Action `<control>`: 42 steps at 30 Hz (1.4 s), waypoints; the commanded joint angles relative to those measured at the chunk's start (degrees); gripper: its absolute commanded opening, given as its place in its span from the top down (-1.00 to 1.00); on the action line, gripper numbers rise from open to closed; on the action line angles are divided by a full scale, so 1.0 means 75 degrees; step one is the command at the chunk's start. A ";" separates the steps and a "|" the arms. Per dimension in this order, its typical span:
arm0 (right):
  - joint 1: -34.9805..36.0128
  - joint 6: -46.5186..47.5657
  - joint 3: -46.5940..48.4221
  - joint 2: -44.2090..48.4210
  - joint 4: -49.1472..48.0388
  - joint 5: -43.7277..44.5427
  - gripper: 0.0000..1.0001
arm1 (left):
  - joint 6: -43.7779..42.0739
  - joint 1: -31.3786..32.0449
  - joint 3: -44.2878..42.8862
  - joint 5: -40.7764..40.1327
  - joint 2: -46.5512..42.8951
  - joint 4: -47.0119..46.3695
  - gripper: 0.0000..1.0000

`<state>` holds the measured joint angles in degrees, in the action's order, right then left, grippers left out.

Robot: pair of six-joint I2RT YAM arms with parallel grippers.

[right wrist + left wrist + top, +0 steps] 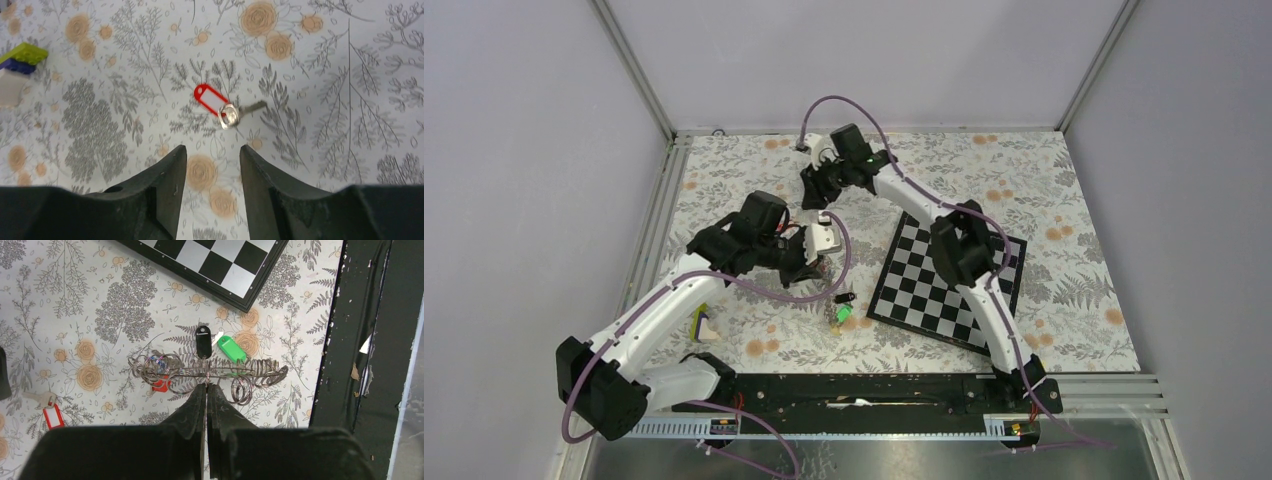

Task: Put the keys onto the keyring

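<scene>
Bright even diffuse light, soft faint shadows, wrist views sharp, near foreground slightly soft

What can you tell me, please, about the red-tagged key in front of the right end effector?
The red-tagged key is a small silvery metal key joined by a ring to a red plastic tag with a white label window. It lies flat on the floral cloth, just ahead of the open right end effector, untouched.

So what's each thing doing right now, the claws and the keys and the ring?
left gripper: shut, pinching the keyring.
right gripper: open, empty, above the red-tag key.
keyring: held, seen edge-on.
red-tag key: lying loose on the table, off the ring.
chessboard: lying flat.
</scene>
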<state>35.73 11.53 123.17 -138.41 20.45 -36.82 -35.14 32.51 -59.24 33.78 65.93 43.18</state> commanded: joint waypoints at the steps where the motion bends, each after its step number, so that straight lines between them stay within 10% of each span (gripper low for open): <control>1: 0.0363 -0.0204 0.1593 -0.0813 0.0701 0.0675 -0.01 | -0.0073 -0.0034 0.0051 0.0145 -0.0386 -0.0320 1.00; 42: 0.1204 -0.0483 0.3032 -0.2513 0.0570 0.2719 0.32 | -0.0190 -0.0040 0.0170 0.0427 -0.0244 -0.0320 1.00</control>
<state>43.33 7.51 144.27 -156.81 24.99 -18.59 -35.59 32.51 -58.43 34.39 64.99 43.46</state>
